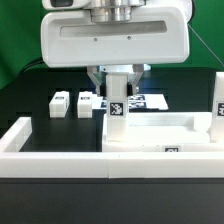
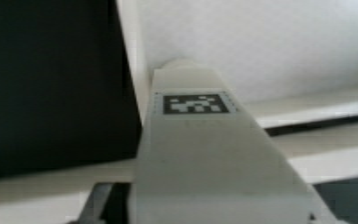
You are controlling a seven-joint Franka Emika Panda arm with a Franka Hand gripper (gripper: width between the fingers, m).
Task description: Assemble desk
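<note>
I've got the claw (image 1: pixel 116 84) clamped on an upright leg (image 1: pixel 115 124) at the tabletop (image 1: pixel 165 127) corner, other legs (image 1: pixel 58 103) lying toward the exterior view's left.

Bright, even light — wrist view blurred

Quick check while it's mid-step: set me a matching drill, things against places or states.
1 gripper
2 held leg
3 leftmost leg
4 marker board

A flat, behind the gripper
B shut on a leg
C upright in the jaws
D loose on the black table, exterior view's left

Pairs: 1-B, 2-C, 3-D, 4-A
</note>
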